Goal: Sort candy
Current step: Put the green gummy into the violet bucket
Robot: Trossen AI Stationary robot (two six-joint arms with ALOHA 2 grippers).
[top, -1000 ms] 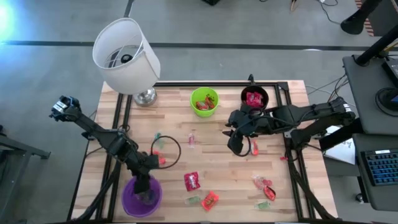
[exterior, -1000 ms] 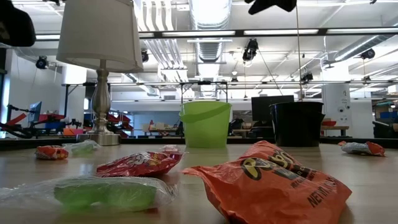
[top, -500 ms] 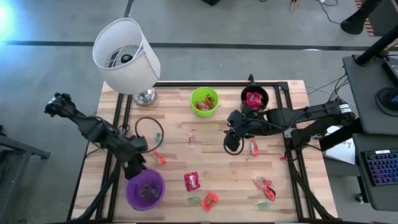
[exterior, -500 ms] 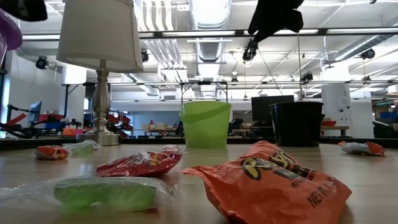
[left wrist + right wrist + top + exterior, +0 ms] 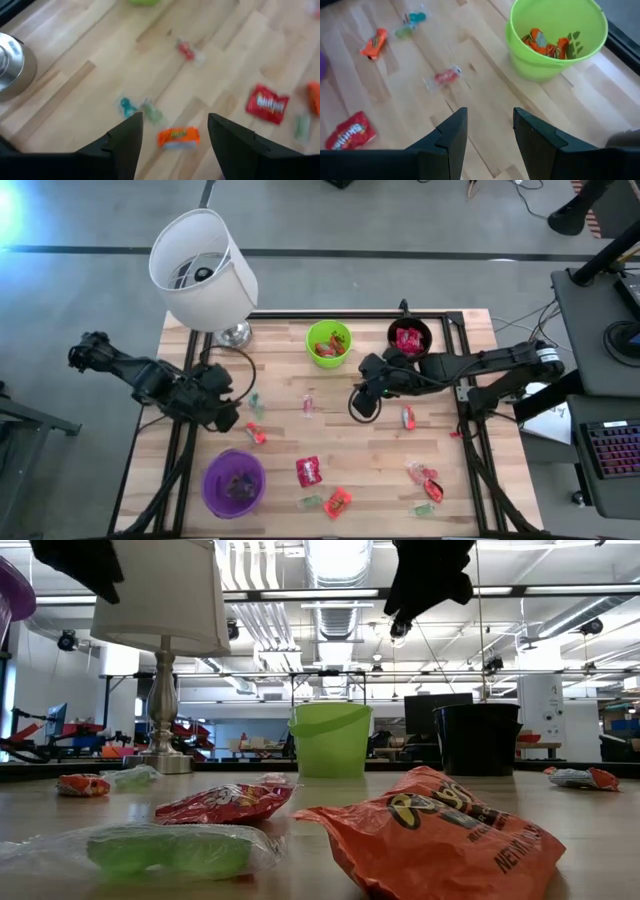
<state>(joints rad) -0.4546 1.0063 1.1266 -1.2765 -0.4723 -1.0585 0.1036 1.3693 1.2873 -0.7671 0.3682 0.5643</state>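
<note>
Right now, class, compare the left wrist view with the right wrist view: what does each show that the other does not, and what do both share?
Only the left wrist view shows the round silver lamp base and the left gripper, jaws open and empty. Only the right wrist view shows the orange wrapped candies inside the bright green plastic cup, the purple cup's edge, and the right gripper, jaws open. Both show the pale wooden table, the flat red packet, the orange wrapped candy, the blue sweet and the small red clear-wrapped sweet.

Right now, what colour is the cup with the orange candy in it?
Bright green cup; the right wrist view shows it best.
</note>
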